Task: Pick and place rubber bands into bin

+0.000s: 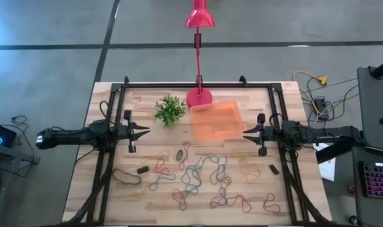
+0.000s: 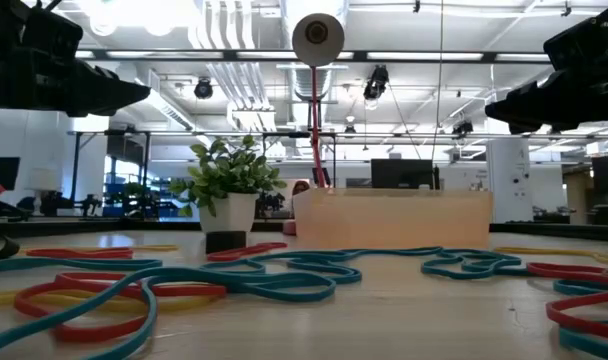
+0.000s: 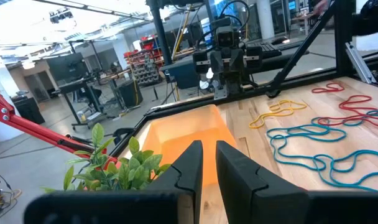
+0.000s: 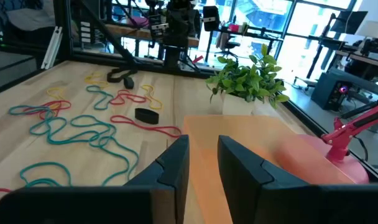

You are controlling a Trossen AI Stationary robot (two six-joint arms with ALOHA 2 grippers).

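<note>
Both the left gripper (image 1: pixel 144 131) and the right gripper (image 1: pixel 247 132) hover narrowly parted, holding nothing; the tangled rubber bands (image 1: pixel 204 176) at 6 o'clock of the bin (image 1: pixel 217 121) may lift in clumps.

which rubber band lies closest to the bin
The red rubber band just off the bin's near-left corner, beside a small dark band. The teal, yellow and other red ones lie farther toward the table's front edge.

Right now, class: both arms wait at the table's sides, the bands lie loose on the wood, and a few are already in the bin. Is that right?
Not quite. The bin is empty: the high view shows no bands in it. They all lie loose on the wood nearer the front edge. The left gripper and right gripper do wait at the sides.
</note>
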